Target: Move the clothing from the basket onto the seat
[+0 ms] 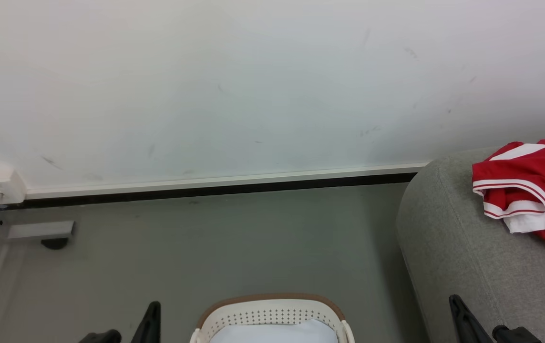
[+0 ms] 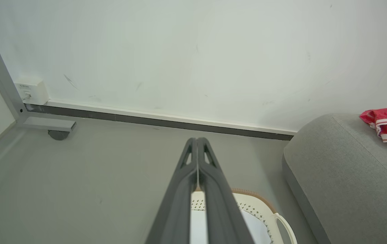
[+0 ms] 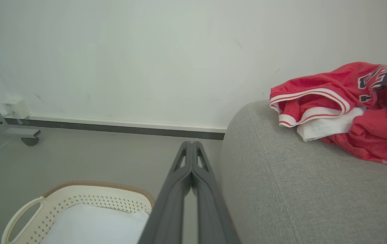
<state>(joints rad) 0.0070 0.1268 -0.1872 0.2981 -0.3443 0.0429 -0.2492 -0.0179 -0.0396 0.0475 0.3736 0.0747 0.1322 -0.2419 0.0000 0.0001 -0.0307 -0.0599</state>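
**Red clothing on the seat, both grippers empty and pressed shut**

The clothing (image 3: 339,108) lies in a crumpled red heap on top of the seat (image 3: 298,189), near its rounded end. White striped trim faces the robot, dark lettering shows on the far folds, and a white piece of fabric pokes out beneath the trim.

The right gripper (image 3: 191,145) has its two dark fingers closed tip against tip with nothing between them. It hangs over the floor (image 1: 234,243) just beside the seat's end, and the clothing sits well apart from it, up and to its right in the right wrist view. The left gripper (image 2: 197,140) is likewise closed on nothing – its fingers meet along their length. It sits to the left of the basket (image 1: 272,315), farther from the clothing, which shows at the right edge of its view.

The basket stands on the floor between the two grippers, just beside the seat – brown rim, perforated white wall, a white handle on the side. Inside it lies a pale, smooth white layer; whether it is cloth or a liner I cannot tell.
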